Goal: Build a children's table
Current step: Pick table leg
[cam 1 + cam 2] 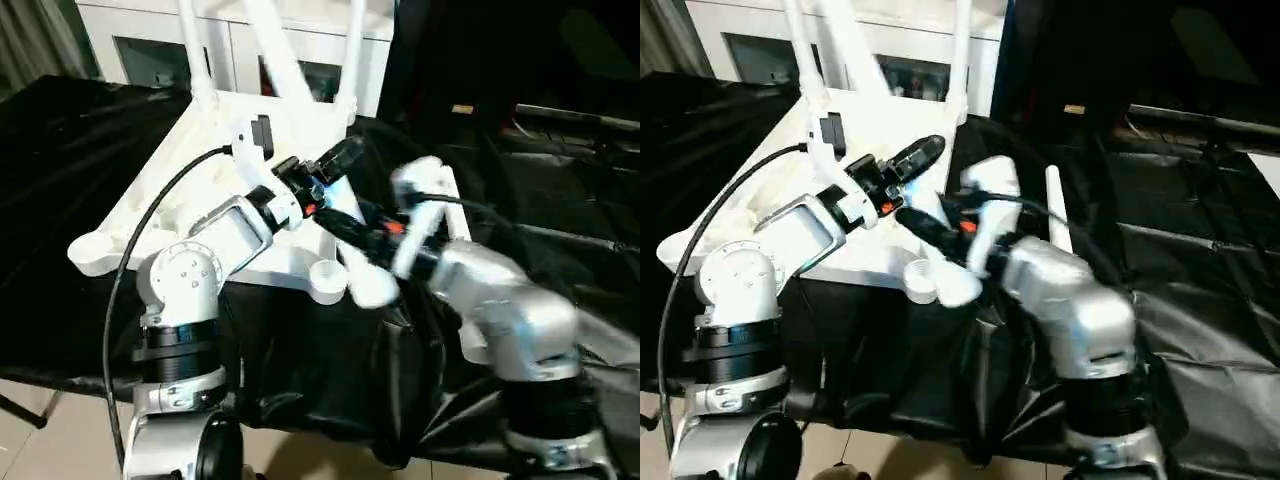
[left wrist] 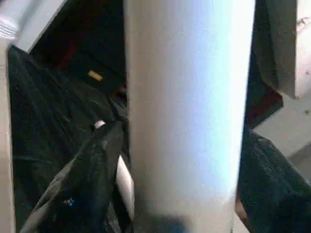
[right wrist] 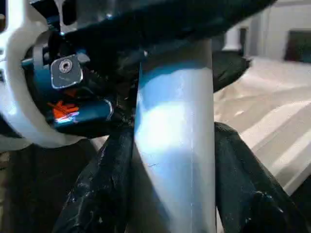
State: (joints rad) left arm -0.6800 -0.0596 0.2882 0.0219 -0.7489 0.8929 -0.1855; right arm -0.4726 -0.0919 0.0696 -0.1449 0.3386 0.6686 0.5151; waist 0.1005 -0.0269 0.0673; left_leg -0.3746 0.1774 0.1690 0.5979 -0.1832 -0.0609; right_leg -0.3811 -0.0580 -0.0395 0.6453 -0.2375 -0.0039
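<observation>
White leg (image 3: 175, 145) between right gripper's (image 3: 170, 160) jaws

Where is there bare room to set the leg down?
Free: black cloth left of the tabletop, and the cloth far right. Crowded: the near corner socket, where both grippers, left gripper and right gripper, meet around the loose leg.

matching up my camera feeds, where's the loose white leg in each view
left eye: leg right of centre, its round end beside the near corner socket.
right eye: centre, again beside that socket.
left wrist: wide upright tube through the middle.
right wrist: upright in the middle, between two black fingers.
shared landmark: the black cloth.
</observation>
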